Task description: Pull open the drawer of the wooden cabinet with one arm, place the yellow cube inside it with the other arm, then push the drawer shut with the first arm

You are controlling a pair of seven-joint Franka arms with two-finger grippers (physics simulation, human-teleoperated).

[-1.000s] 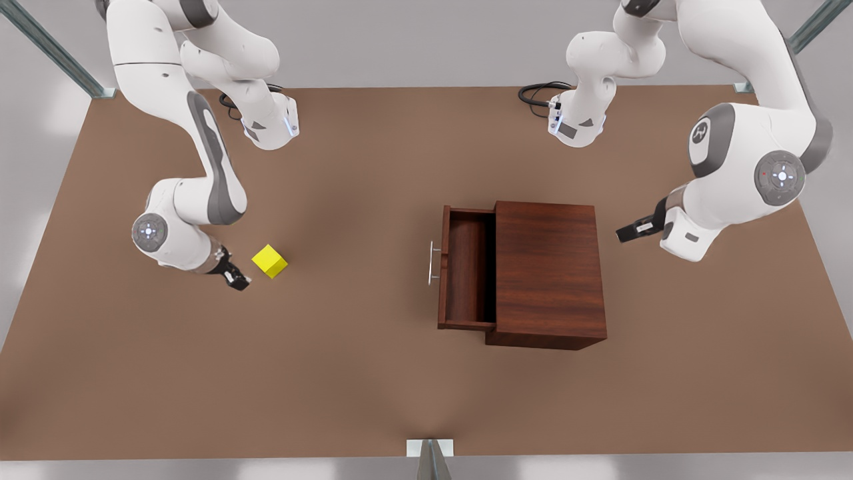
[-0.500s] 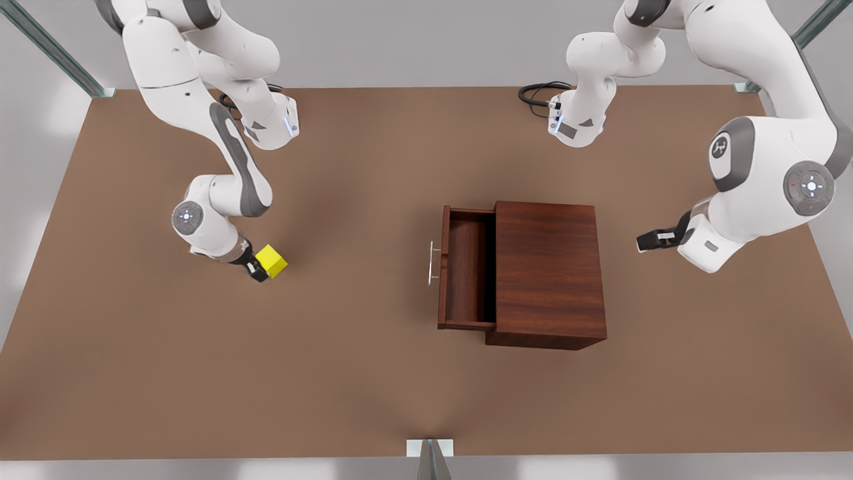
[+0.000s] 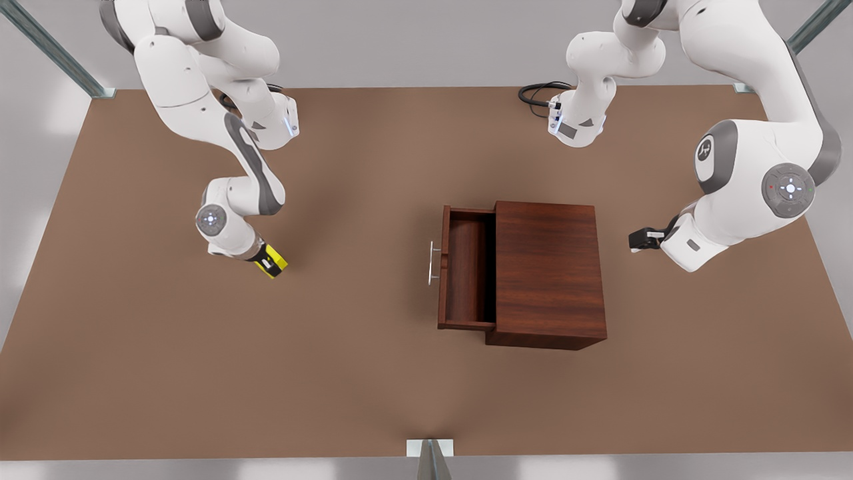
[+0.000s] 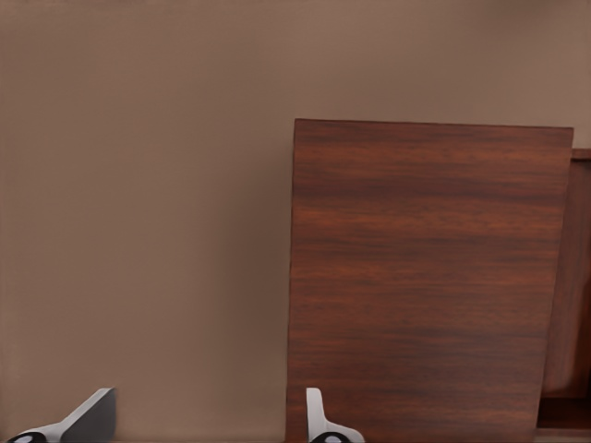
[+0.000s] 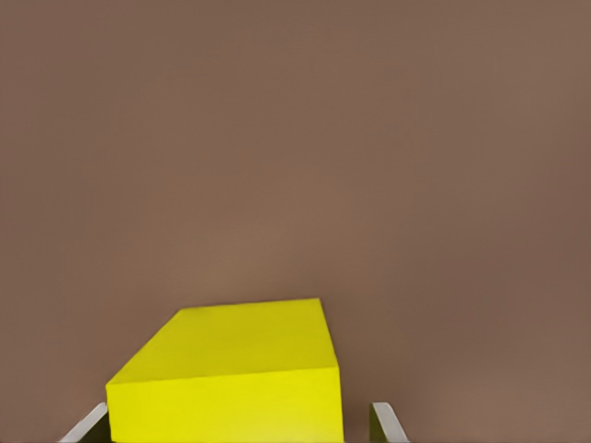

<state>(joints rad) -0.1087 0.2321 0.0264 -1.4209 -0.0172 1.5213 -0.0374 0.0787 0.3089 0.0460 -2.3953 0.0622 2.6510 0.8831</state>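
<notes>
The yellow cube [image 3: 278,263] [image 5: 231,369] sits on the table at the front view's left. My right gripper [image 3: 268,261] [image 5: 235,429] is lowered over it and open, one finger on each side with small gaps. The wooden cabinet [image 3: 546,273] [image 4: 425,277] stands right of centre. Its drawer [image 3: 466,267] [image 4: 568,277] is pulled out toward the front view's left, with nothing inside and its silver handle [image 3: 433,263] in front. My left gripper [image 3: 643,239] [image 4: 203,425] hangs open at the cabinet's back side, on the front view's right, apart from it.
The brown table [image 3: 373,373] spreads wide around the cabinet, with bare surface between cube and drawer. Both arm bases [image 3: 270,123] [image 3: 576,123] stand at the far edge, with a black cable [image 3: 540,90] beside one. A metal bracket [image 3: 430,448] marks the near edge.
My right gripper swung from beside the cube to over it, fingers now straddling it. The left arm drifted slightly behind the cabinet. Cube and drawer have not moved.
</notes>
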